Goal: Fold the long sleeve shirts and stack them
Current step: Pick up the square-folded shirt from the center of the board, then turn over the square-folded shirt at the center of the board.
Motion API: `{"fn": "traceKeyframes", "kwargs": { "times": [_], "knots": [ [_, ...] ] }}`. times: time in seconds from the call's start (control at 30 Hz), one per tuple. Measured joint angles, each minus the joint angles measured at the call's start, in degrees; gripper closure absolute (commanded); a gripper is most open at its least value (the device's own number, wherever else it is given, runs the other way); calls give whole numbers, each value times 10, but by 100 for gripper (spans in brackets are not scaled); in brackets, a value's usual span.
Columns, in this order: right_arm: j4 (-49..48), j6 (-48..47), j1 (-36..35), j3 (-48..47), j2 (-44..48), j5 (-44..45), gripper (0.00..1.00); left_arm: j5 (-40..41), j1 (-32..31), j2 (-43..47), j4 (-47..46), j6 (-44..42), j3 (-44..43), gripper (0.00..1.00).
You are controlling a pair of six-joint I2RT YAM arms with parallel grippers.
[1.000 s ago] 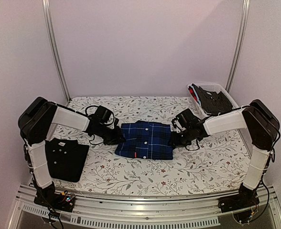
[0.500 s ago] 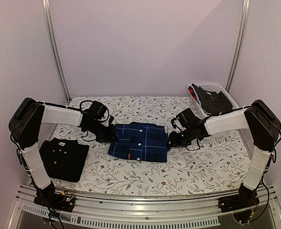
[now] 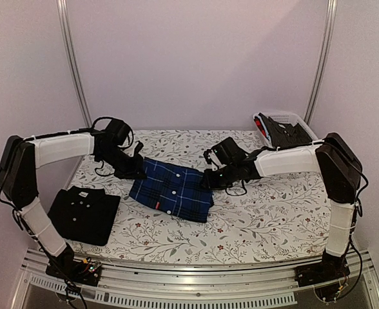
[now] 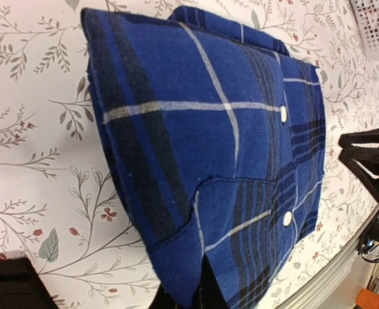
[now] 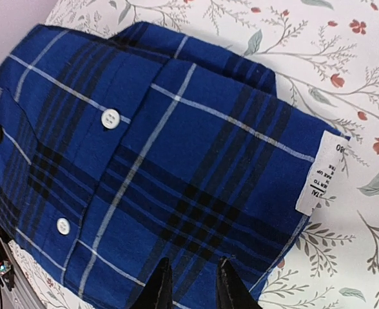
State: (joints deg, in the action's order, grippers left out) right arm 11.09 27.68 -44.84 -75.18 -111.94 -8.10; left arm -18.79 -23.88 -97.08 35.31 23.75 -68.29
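Desk (image 3: 273,225) is seen whole from high behind its near edge, aimed forward and down. Wrist views are set close behind left end effector (image 4: 196,296) and right end effector (image 5: 193,290), aimed ahead. Blue plaid shirt (image 3: 172,190) just ahead is shared by all three.

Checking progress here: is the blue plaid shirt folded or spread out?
Folded: the blue plaid shirt is a compact rectangle, no sleeves trailing, layers stacked along its edge in the left wrist view.
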Motion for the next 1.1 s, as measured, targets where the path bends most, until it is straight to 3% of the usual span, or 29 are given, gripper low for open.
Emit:
{"fn": "traceKeyframes", "kwargs": {
  "times": [0.33,0.57,0.87,1.1],
  "knots": [
    [6,21,-5,5,-56,-4,81,-7,5,15,48,-20,-47,100],
    [-24,33,-12,-52,-114,-28,82,-44,6,36,61,-26,-93,100],
    [-63,59,-38,-256,-263,-91,81,-115,-4,31,44,-14,-172,100],
    [-136,102,-58,-379,-364,-173,72,-142,-18,-13,-9,23,-190,100]
  ]
}}
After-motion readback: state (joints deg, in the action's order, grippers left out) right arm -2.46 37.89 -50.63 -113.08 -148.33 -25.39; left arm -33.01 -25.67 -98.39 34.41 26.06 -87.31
